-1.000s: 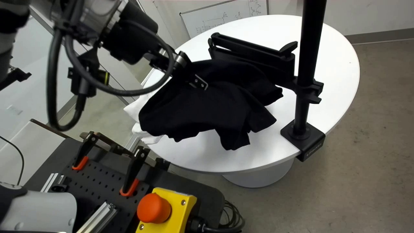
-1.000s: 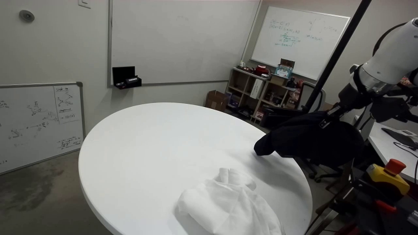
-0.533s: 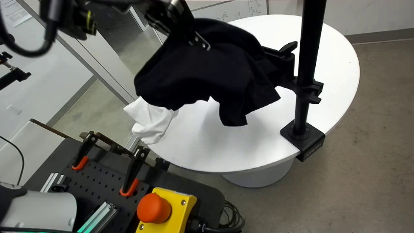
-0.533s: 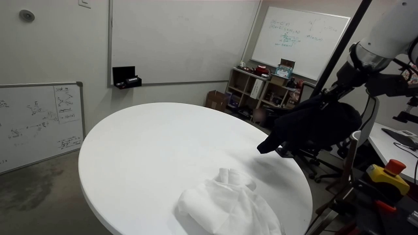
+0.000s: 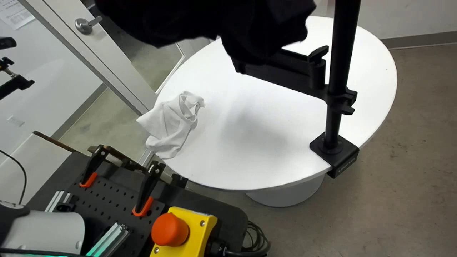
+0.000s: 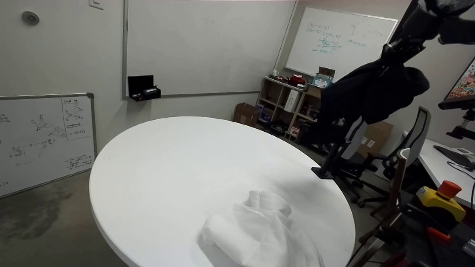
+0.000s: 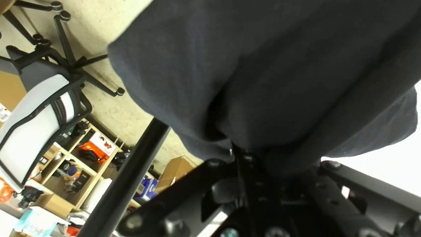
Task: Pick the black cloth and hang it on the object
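Black cloth (image 6: 371, 91) higher, whiteboard (image 6: 336, 50) illegible

It's a lab, a robotics lab with an office streak! There's the dark robot arm (image 6: 421, 26) high in an exterior view, and there's a black perforated plate (image 5: 107, 200) with black, orange-tipped clamps (image 5: 147, 184) and silver slotted bars (image 5: 110, 237), right beside a yellow box (image 5: 192, 232) with a red-orange mushroom button (image 5: 169, 229)! Look across: a silver-framed whiteboard (image 6: 349, 59) scrawled with green and dark writing (image 6: 327, 45), and down low, a grey-framed whiteboard (image 6: 48, 155) full of line diagrams (image 6: 76, 129). Now the office touches: a mesh-backed swivel chair (image 7: 39, 128) on castors in the wrist view, pale wooden cube shelving (image 7: 88, 190) stacked with boxes (image 7: 56, 203), a white desk (image 6: 438, 167), and underfoot, grey-brown floor (image 5: 410, 142).
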`<action>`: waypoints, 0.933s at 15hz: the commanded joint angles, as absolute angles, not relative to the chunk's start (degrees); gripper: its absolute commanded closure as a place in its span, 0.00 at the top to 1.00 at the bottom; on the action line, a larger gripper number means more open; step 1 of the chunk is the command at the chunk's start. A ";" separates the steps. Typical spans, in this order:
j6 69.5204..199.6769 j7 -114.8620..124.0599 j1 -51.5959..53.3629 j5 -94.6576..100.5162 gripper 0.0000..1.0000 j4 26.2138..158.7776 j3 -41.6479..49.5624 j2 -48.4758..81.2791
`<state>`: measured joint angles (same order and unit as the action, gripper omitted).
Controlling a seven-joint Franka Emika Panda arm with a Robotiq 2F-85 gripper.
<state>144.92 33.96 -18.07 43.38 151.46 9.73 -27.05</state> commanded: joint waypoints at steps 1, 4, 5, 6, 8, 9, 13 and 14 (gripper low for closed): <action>141.58 32.18 -20.41 42.45 0.03 145.78 6.81 -26.76; 141.91 33.01 -21.85 44.27 0.03 141.56 6.08 -22.99; 142.22 33.41 -22.30 45.09 0.03 140.20 5.95 -21.16; 142.42 33.73 -22.59 45.85 0.03 139.14 6.01 -19.69; 142.55 34.06 -22.60 47.21 0.03 136.49 6.53 -15.67; 142.79 34.46 -22.56 48.12 0.03 135.27 6.85 -13.54; 143.83 35.10 -21.33 50.88 0.03 131.02 8.79 -4.81; 143.88 35.31 -20.87 51.36 0.03 129.95 9.24 -2.74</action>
